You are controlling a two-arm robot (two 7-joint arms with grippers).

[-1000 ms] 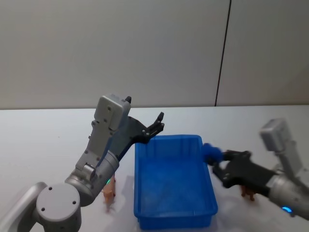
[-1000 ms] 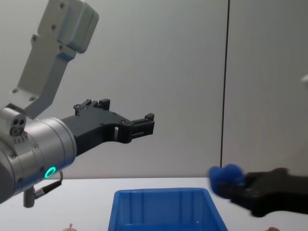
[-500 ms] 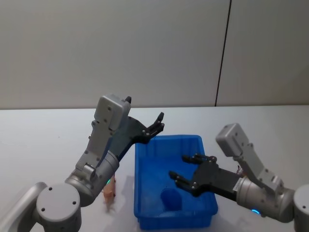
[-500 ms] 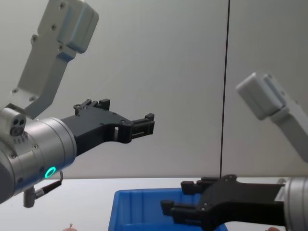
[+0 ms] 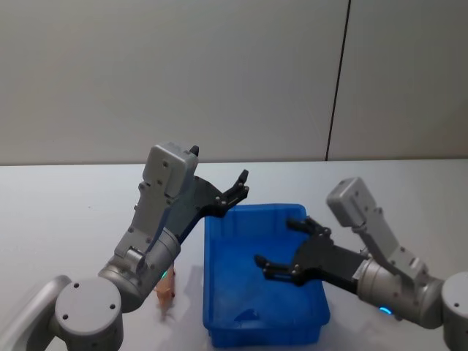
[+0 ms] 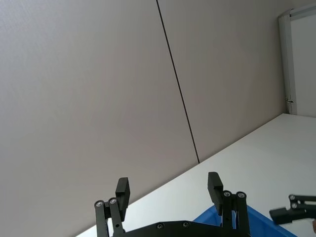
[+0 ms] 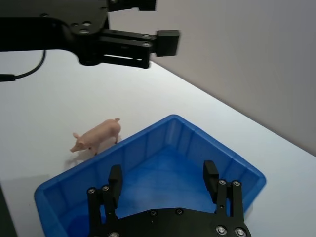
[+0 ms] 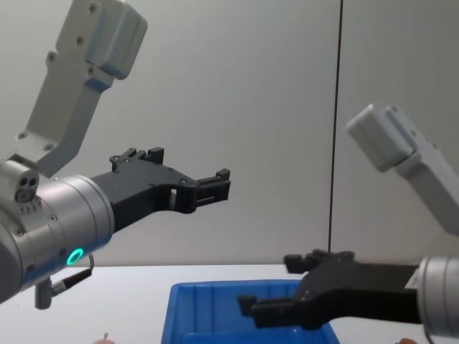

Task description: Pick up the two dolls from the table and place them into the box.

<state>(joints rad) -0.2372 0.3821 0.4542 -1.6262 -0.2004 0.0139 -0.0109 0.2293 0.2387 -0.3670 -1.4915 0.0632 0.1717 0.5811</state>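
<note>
Your right tool (image 5: 278,243) just released: fingers apart over box (image 5: 263,208), blue lump (image 5: 245,316) now inside. Pig doll (image 7: 96,136) waits on table (image 5: 73,212); left tool (image 5: 240,186) apart, raised.

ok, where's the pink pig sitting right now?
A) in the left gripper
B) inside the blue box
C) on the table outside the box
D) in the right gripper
C: the pig doll stands on the table beside the box, and the right gripper and left gripper are open and empty.
</note>
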